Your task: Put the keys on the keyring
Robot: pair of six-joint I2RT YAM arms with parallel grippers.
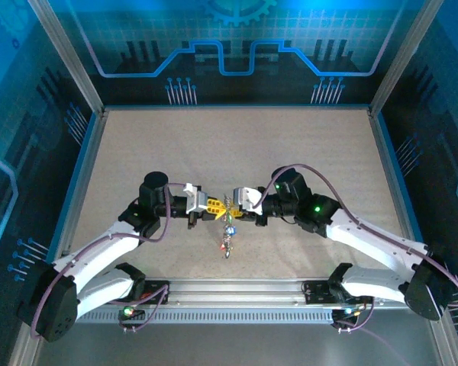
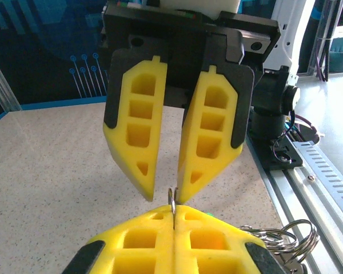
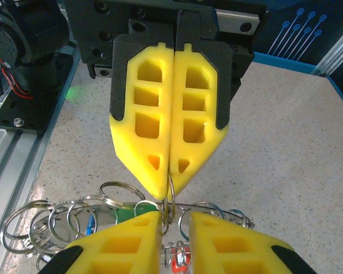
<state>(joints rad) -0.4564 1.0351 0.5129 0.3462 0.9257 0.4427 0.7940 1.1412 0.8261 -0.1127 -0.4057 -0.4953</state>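
Left gripper (image 3: pixel 167 193) pinches the keyring (image 2: pixel 171 198) (key tags (image 3: pixel 180 265) too blurred to read).

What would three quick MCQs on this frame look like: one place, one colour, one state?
1. Where is the keyring?
A. flat by the far wall
B. between the two grippers
C. on the near rail

2. What colour are the fingers?
A. red
B. yellow
C. green

3. How is the left gripper?
A. wide open
B. shut on nothing
C. shut on the keyring

Key:
1. B: it sits where the left gripper and right gripper meet tip to tip.
2. B: all four fingers are yellow.
3. C: its fingers meet with the ring wire pinched between them.
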